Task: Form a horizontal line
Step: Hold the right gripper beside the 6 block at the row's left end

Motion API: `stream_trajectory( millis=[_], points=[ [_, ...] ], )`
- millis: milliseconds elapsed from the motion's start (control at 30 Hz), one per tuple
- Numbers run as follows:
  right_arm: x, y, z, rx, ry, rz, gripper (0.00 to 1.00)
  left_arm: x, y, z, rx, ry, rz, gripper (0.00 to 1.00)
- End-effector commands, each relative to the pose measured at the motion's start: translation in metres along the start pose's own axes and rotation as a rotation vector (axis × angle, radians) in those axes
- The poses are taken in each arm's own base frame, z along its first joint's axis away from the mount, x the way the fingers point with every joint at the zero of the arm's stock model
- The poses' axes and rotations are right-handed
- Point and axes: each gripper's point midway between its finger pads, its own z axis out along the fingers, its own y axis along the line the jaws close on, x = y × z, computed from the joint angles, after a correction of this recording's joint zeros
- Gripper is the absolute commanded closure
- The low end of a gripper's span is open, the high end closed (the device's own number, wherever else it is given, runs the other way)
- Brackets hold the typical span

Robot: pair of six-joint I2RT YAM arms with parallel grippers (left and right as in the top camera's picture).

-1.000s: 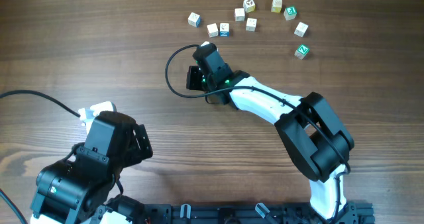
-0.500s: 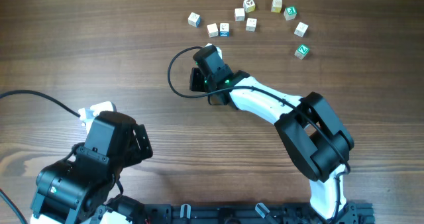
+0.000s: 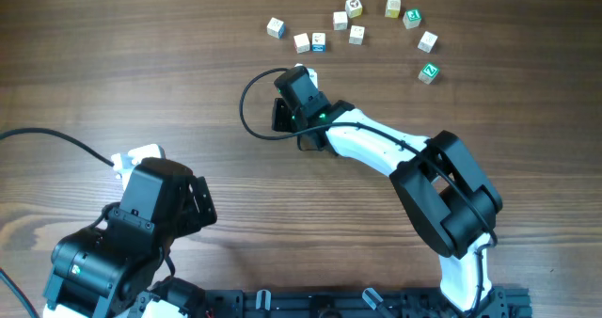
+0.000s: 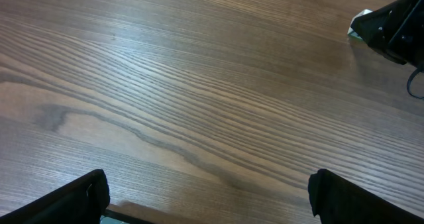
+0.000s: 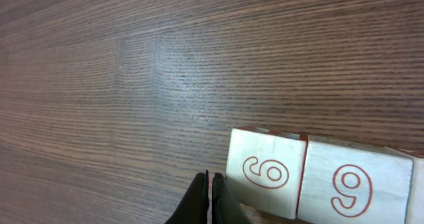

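Three white cubes sit edge to edge as a short row (image 3: 310,42). In the right wrist view the left two cubes (image 5: 266,171) show red "6" and "9" marks on their near faces. My right gripper (image 5: 211,187) is shut and empty, low over the table, its tips beside the left cube's near corner. In the overhead view the right gripper (image 3: 301,71) is over this row and hides most of it. My left gripper (image 4: 212,207) is open and empty over bare wood at the front left (image 3: 127,160).
Several loose cubes lie scattered at the back: one alone (image 3: 276,27) left of the row, a cluster (image 3: 348,22) to its right, and green-faced ones (image 3: 429,71) further right. A black cable loops (image 3: 246,102) beside the right wrist.
My right gripper has shifted slightly to the right, closer to the cube row. The cubes and the left arm have not moved.
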Motion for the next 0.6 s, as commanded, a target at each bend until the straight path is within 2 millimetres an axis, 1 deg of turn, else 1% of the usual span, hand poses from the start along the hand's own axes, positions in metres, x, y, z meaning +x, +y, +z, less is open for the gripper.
stream_trajectory(
  millis=[0,400,567],
  points=[
    [0.0012,-0.0037,0.0045,0.028,-0.009,-0.016,0.96,-0.0013,0.0038,0.0010,-0.018,-0.009,-0.017,0.00],
    [0.0062,-0.0082,0.0044,0.046,0.012,-0.042,0.96,-0.0013,0.0038,0.0010,-0.018,-0.009,-0.017,0.00],
    [0.0066,-0.0060,0.0044,0.035,0.015,-0.041,0.95,-0.0014,0.0038,0.0010,-0.018,-0.009,-0.017,0.00]
  ],
)
